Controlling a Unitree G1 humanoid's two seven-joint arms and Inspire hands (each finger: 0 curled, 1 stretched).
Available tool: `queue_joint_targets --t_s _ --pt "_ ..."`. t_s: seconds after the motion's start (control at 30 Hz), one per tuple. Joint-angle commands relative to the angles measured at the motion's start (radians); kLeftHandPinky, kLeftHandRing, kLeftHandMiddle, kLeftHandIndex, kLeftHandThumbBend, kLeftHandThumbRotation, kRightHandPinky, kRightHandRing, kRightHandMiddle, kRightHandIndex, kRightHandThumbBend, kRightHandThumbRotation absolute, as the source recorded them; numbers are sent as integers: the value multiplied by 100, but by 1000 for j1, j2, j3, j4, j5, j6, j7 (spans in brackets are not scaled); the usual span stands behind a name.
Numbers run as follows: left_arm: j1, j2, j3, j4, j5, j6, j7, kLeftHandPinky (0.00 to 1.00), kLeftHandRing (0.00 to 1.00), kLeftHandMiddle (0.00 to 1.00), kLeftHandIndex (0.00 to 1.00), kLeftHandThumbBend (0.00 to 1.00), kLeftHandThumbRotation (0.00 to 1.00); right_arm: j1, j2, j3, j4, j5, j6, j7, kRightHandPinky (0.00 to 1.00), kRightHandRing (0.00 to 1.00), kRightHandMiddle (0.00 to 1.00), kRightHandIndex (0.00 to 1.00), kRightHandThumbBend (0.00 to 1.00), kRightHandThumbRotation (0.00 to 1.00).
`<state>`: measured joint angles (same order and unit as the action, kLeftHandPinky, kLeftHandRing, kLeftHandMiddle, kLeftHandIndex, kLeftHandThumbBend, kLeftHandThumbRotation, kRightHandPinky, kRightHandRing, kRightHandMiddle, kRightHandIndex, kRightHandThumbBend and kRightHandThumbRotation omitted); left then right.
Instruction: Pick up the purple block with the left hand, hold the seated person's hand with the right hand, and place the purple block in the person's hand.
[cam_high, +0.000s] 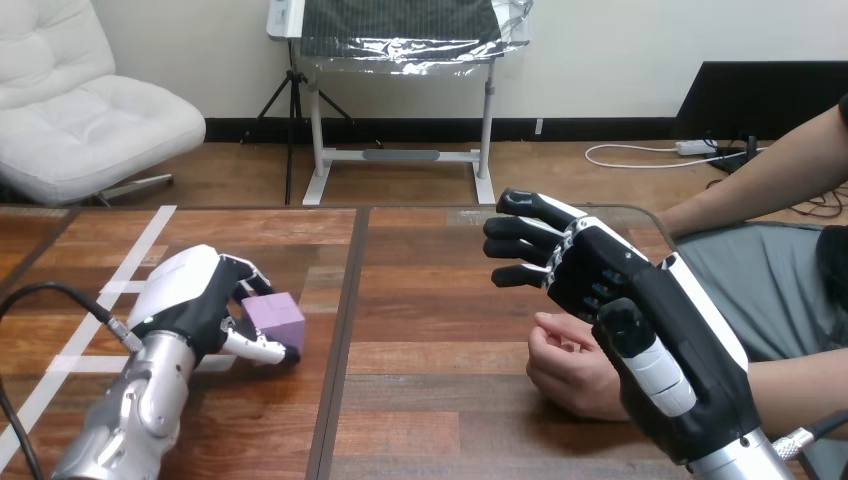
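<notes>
Across the brown wooden plank table (440, 300), your black-and-white right hand (600, 285) is raised at the right side, fingers spread, only slightly bent and pointing left, and it holds nothing. It hangs over the person's hand (565, 375), a loose fist resting on the table near the right edge; no finger is curled round it, and I cannot tell whether the two touch. At the near left, your left hand (190, 295) lies low on the table with its forearm coming in from the bottom edge, fingers on the far side and thumb along the near side of the small, square-edged purple block (275, 315), which sits on the wood. The block looks rigid, light and smooth-faced, so it could slip. Take it on two opposite flat faces, squarely, not on the corners.
</notes>
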<state>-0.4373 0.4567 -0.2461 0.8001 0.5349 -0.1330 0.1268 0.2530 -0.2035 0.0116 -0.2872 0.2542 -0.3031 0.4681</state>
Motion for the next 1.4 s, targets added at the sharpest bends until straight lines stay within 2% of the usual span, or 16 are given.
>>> queue_joint_targets --t_s 0.0,0.3,0.5,0.83,1.17,1.37 --pt "9 17 43 -166 -28 5 3 19 26 36 49 67 0 -103 -21 -37 37 -27 -42 -14 73 80 80 84 98 84" --pt "83 8 89 -336 -67 35 -16 16 23 33 49 66 0 -143 -47 -69 79 -41 -18 -10 76 81 81 83 96 81" --pt "134 5 114 -452 -87 44 -28 16 22 33 49 65 0 -172 -79 -90 114 -94 -30 -29 79 82 82 83 98 81" --pt "215 -15 160 -619 -129 48 -33 16 23 33 48 65 0 -247 -154 -126 232 -166 -110 -29 79 83 84 85 94 82" --pt "286 -33 192 -768 -167 78 -42 24 31 39 47 64 0 -315 -231 -148 363 -230 -183 -43 78 83 85 86 91 77" --pt "324 -40 208 -850 -189 89 -49 26 33 40 47 63 0 -348 -270 -154 436 -263 -228 -53 78 83 85 86 91 75"
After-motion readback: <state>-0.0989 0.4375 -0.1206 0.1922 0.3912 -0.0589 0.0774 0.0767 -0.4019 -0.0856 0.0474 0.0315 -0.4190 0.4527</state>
